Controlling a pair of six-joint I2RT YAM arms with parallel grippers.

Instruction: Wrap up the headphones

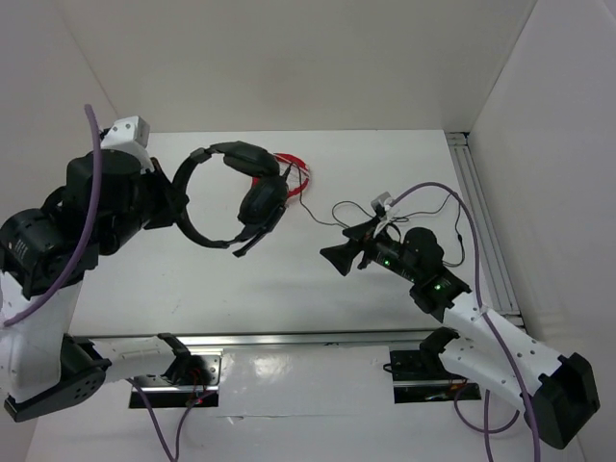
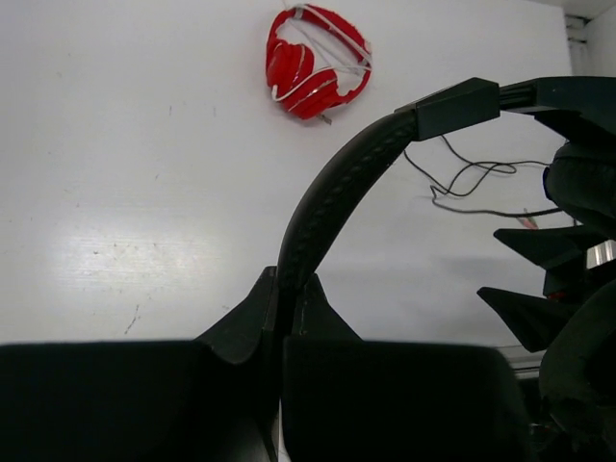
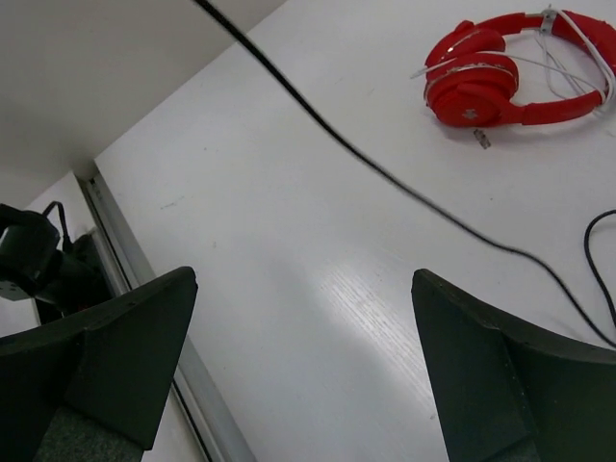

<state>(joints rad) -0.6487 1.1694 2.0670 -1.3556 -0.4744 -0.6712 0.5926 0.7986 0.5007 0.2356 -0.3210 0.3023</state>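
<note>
Surroundings: red headphones lie on the far middle of the white table, wound in a white cord. In the top view the black set partly hides them.
Headphones: black headphones are raised left of centre, earcups just in front of the red pair.
Cable: a thin black cable trails right along the table.
Left arm: reaches to the right; the left gripper is clamped on the black headband.
Right arm: stretches to the middle; the right gripper hangs over the table, fingers wide apart, holding nothing.
Count: two headphone sets, one black and one red; two arms.
</note>
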